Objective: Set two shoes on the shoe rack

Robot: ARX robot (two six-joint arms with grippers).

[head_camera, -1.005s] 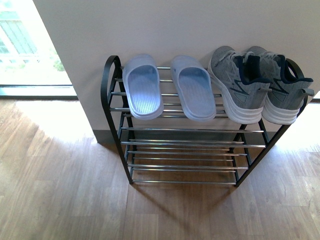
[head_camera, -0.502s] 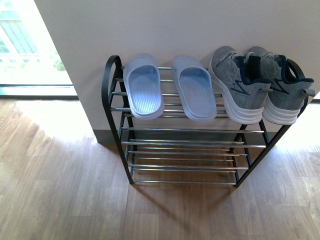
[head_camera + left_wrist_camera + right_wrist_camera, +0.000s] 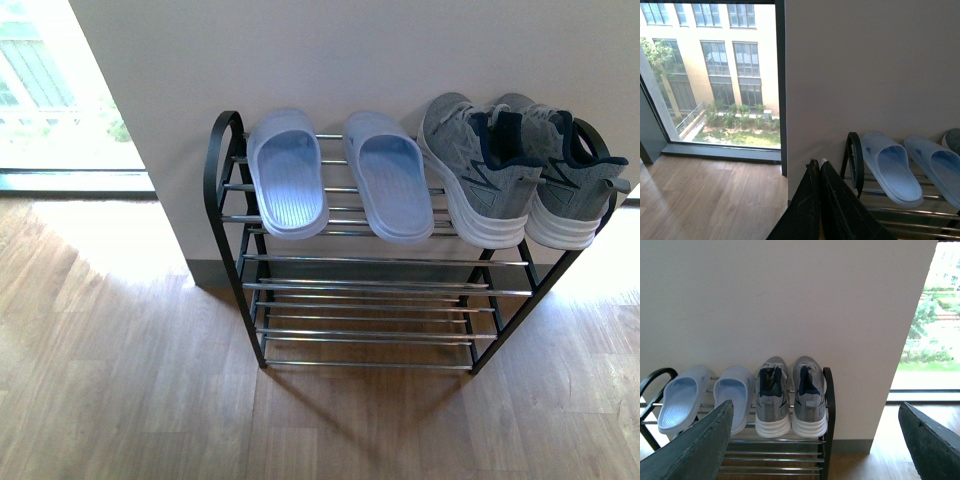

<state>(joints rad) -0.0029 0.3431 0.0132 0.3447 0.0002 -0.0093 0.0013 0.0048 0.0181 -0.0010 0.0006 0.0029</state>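
The shoe rack (image 3: pixel 236 270) stands against the wall, black side frames and chrome rods. On its top shelf lie two pale-blue slides (image 3: pixel 287 172) at the left and two grey sneakers (image 3: pixel 480 170) at the right, heels toward me. The left wrist view shows the slides (image 3: pixel 892 167) and the rack's left frame (image 3: pixel 854 157). My left gripper (image 3: pixel 817 162) is shut and empty, back from the rack's left end. My right gripper (image 3: pixel 816 412) is wide open and empty, back from the sneakers (image 3: pixel 790 397) and the rack (image 3: pixel 829 405). Neither gripper shows in the front view.
The rack's lower shelves (image 3: pixel 370 310) hold nothing. A white wall (image 3: pixel 350 60) is behind the rack. A floor-level window (image 3: pixel 60 110) is at the left. Wooden floor (image 3: pixel 130 400) spreads in front of the rack.
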